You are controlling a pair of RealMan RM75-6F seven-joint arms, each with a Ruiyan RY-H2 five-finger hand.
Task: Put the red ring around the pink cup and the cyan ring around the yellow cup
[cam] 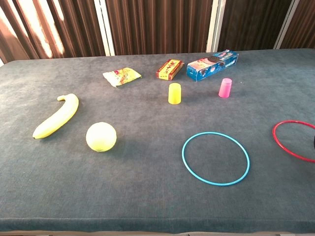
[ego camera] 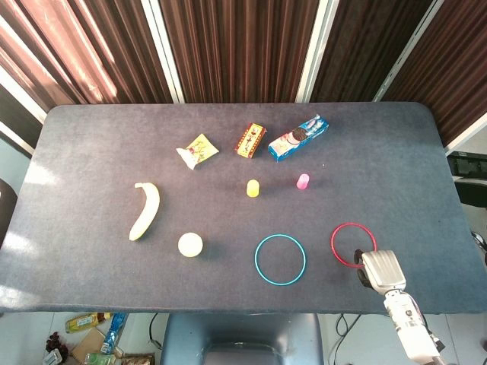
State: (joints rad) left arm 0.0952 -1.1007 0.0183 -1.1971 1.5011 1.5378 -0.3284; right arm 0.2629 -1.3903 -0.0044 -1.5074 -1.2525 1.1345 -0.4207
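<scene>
**Head view status: right robot hand at the near rim of the red ring**

Head view shows the right robot hand (ego camera: 378, 266) at the near right corner of the worktop (ego camera: 91, 137), its back toward the camera. The dark fingers show at the left edge of the casing, at the near rim of the red ring, but it cannot be told whether they are spread or curled, or whether they touch anything. Chest view shows only a dark sliver at the right frame edge, which adds nothing. The left robot hand appears in neither view.

Position of task items:
- The red ring (ego camera: 353, 244) lies flat on the worktop, with its near right rim running under or just beside the right robot hand. The ring extends from the hand toward the far left.
- The pink cup (ego camera: 303, 180) stands upright further back and to the left of the red ring, well apart from it.
- The cyan ring (ego camera: 280, 259) lies flat just left of the red ring, not touching it.
- The yellow cup (ego camera: 253, 188) stands upright beyond the cyan ring, left of the pink cup.

Neither ring encircles a cup yet.

Governing relation: the red ring sits directly ahead of the right robot hand, and the pink cup lies beyond it on a diagonal toward the far left. The right arm is judged the nearer one for both rings.
</scene>
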